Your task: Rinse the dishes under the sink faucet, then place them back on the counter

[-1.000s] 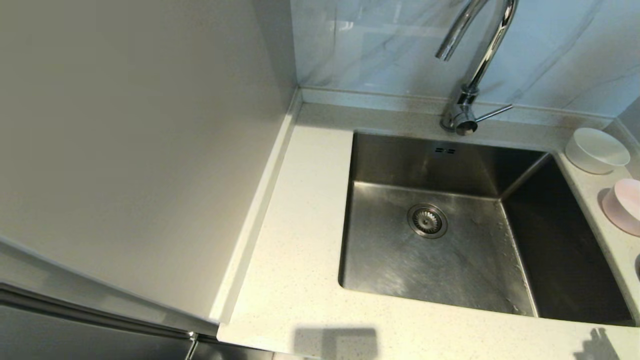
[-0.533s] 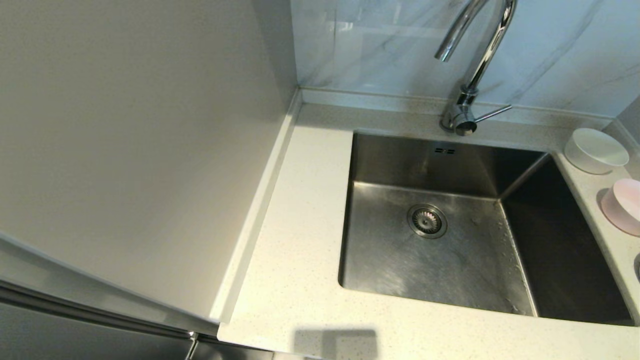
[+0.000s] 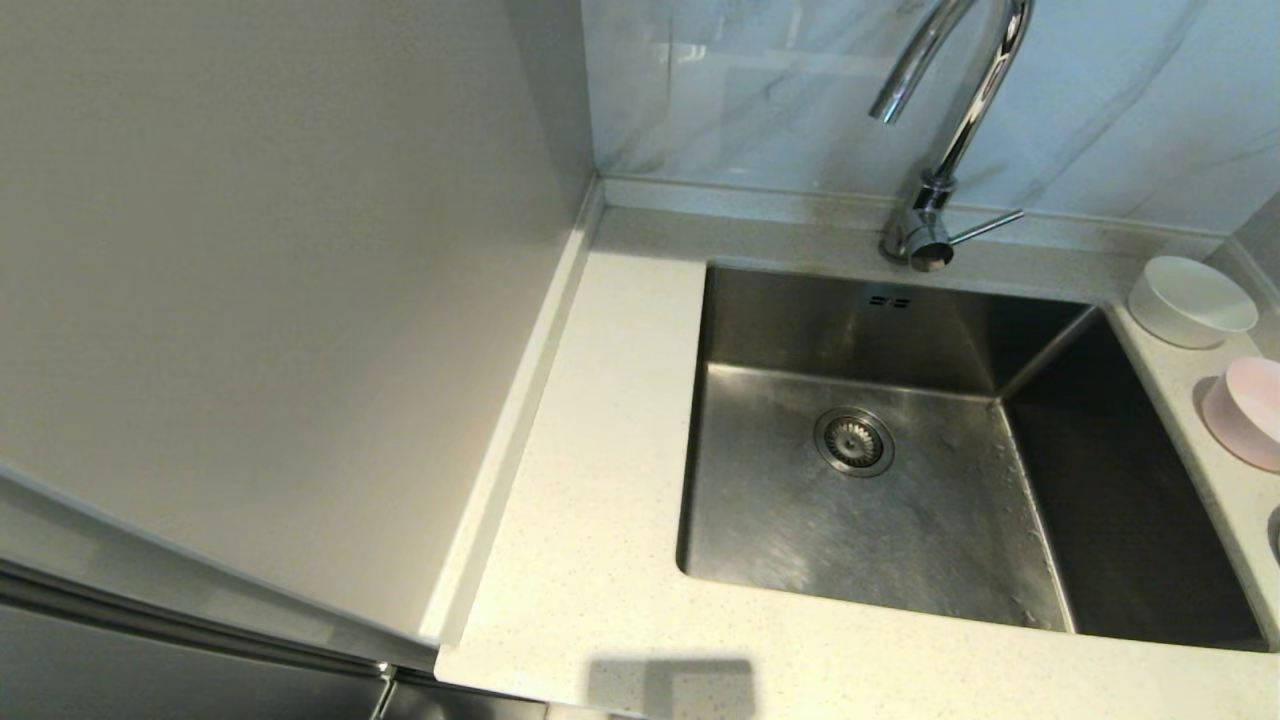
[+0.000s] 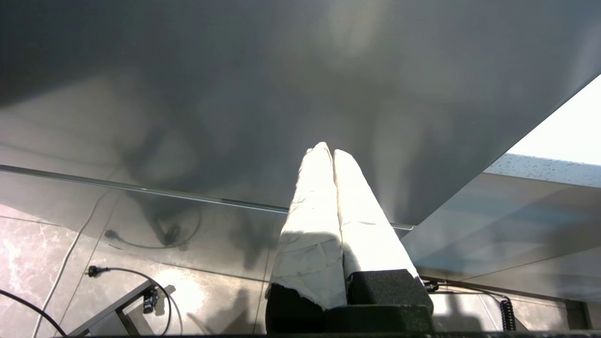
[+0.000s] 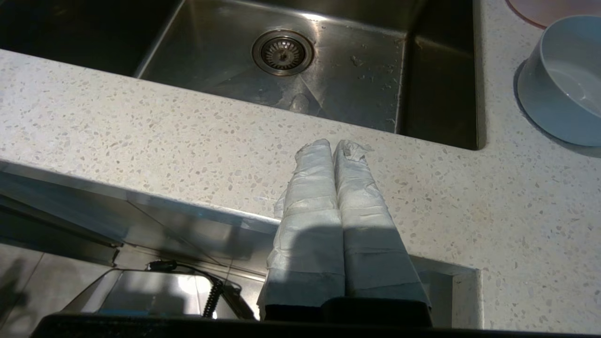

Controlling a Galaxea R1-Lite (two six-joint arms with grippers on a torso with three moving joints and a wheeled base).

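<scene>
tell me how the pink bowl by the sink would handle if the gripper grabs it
The pink bowl looks rigid and probably light, being small and thin-walled. Its smooth, plain surface could slip between padded fingers, so a rim pinch seems safer. It sits flat on the counter close to the sink, so a sideways push would likely slide it rather than tip it, perhaps over the basin edge.

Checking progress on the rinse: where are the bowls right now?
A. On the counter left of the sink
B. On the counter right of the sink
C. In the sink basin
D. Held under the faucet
B: the white bowl and pink bowl sit on the counter right of the empty sink.
</scene>
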